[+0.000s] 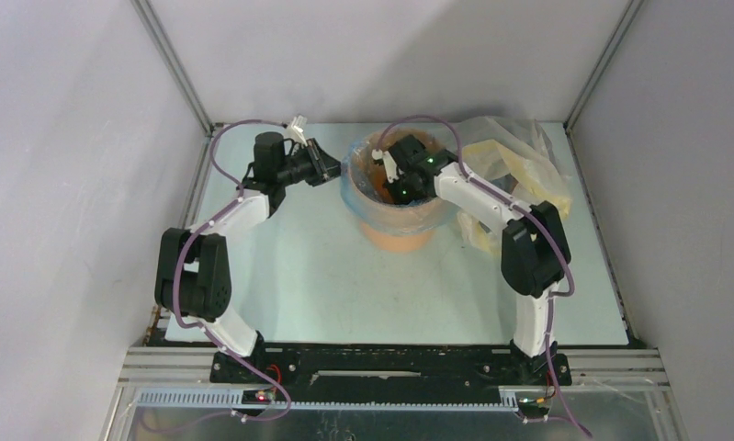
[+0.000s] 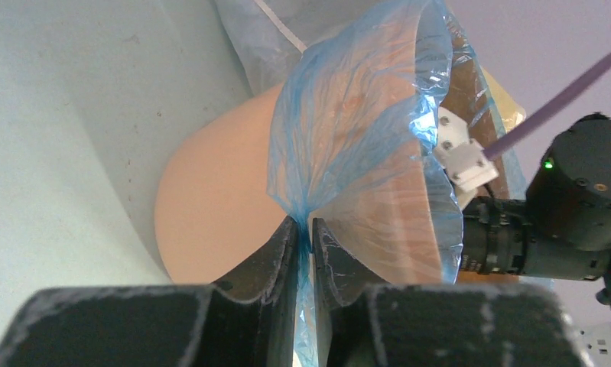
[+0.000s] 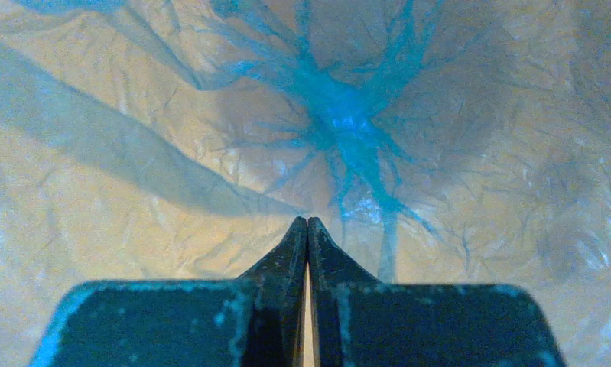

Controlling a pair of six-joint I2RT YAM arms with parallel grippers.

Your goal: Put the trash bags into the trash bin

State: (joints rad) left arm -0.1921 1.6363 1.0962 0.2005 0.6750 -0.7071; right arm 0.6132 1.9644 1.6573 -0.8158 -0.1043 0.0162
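Trash bin [image 1: 401,237] standing far-centre on desk [image 1: 344,285], light-blue trash bag [image 2: 348,138] draping over its rim and lining inside. Left gripper [image 2: 305,238] pinching bag film tight outside bin's left wall. Right gripper [image 3: 307,233] reaching inside bin, fingers pressing together, nothing showing between. Yellowish-clear plastic bag [image 1: 519,161] lying just right of bin.

The right gripper [image 3: 307,223] has its fingertips hidden inside the bin [image 1: 400,237] from above. The arm covers part of the yellowish bag [image 1: 514,165]. Up close, bag [image 3: 348,115] film hides the bin's walls
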